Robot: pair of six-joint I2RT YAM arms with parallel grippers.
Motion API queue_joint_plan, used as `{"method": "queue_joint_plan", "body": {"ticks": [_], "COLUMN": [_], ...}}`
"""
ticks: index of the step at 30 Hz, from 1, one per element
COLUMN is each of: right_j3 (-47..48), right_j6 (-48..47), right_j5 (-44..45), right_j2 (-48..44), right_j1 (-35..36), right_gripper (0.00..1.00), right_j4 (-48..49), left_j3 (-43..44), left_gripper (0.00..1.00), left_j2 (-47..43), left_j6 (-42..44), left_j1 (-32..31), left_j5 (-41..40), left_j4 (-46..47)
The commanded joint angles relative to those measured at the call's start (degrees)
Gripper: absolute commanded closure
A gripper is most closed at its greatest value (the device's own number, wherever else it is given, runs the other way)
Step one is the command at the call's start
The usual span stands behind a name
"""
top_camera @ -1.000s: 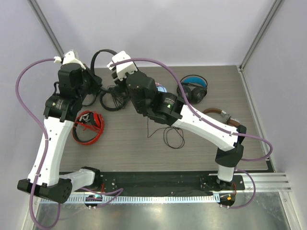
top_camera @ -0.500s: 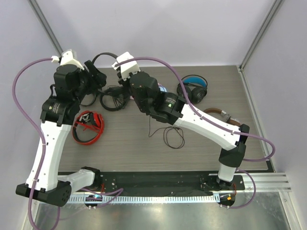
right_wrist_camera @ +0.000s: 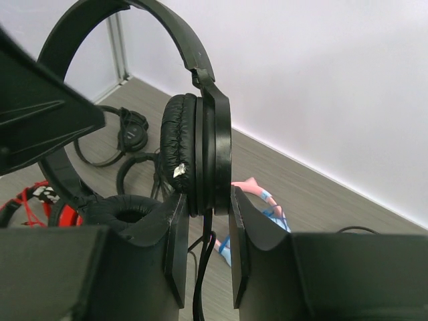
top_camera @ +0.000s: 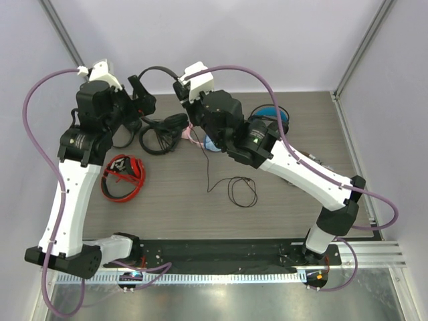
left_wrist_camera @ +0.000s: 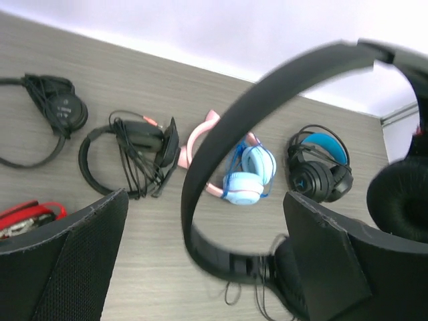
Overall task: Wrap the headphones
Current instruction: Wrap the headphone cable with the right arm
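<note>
While the right gripper (right_wrist_camera: pixel 206 217) holds the headphones (right_wrist_camera: pixel 175 27) aloft by an earcup (right_wrist_camera: pixel 182 154), the left gripper (left_wrist_camera: pixel 204 200) gapes empty. Next, probably: catch the dangling cable (top_camera: pixel 208 175).

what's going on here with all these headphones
The right claw is clamped on one earcup of the slim black headphones, holding them up above the table. The left claw stands open at the headband, gripping nothing. The cable trails down to a loose loop on the table, so it is not wrapped yet. A pink-and-blue pair, a black pair with blue lining and a red pair lie around.
</note>
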Motion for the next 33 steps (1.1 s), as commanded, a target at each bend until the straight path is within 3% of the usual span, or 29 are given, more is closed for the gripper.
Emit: {"method": "queue_joint_plan", "body": {"ticks": [1, 7, 13, 16, 17, 21, 22, 23, 26, 33], "right_j3": [0.4, -0.1, 0.0, -0.1, -0.1, -0.2, -0.3, -0.3, -0.5, -1.0], "right_j6": [2.1, 2.7, 2.4, 2.4, 2.4, 2.3, 2.3, 2.3, 2.3, 2.3], "right_j5": [-3.4, -4.4, -4.5, -4.7, -4.6, -4.6, -4.5, -4.5, -4.3, -5.2], "right_j2": [-3.9, -4.5, -4.6, -4.6, -4.7, -4.5, -4.5, -4.6, -4.5, -4.9], "right_j1": [0.0, -0.1, -0.1, -0.1, -0.1, -0.2, -0.2, -0.2, -0.4, -0.5], "right_gripper": [0.99, 0.99, 0.99, 0.99, 0.99, 0.99, 0.99, 0.99, 0.99, 0.99], "right_j4": [4.7, 4.0, 3.1, 3.0, 3.0, 3.0, 2.9, 2.9, 2.8, 1.9], "left_j3": [3.8, 3.8, 7.0, 8.2, 8.2, 7.7, 7.5, 7.5, 8.2, 7.1], "left_gripper": [0.02, 0.28, 0.35, 0.47, 0.56, 0.62, 0.65, 0.79, 1.00, 1.00], "left_j2": [1.9, 2.6, 4.2, 4.9, 5.0, 4.6, 4.6, 4.6, 5.2, 4.4], "left_j6": [5.7, 7.4, 9.5, 10.5, 10.6, 10.4, 10.5, 10.5, 10.4, 10.4], "left_j1": [-0.1, -0.2, -0.1, -0.1, -0.1, -0.1, -0.1, -0.1, -0.1, -0.1], "left_j5": [1.1, 1.2, 1.0, 0.6, 0.4, -0.1, -0.2, -0.3, -1.2, -2.9], "left_j4": [0.9, 3.1, 1.4, 0.1, 0.1, 0.2, 0.2, 0.0, -0.9, 0.3]}}
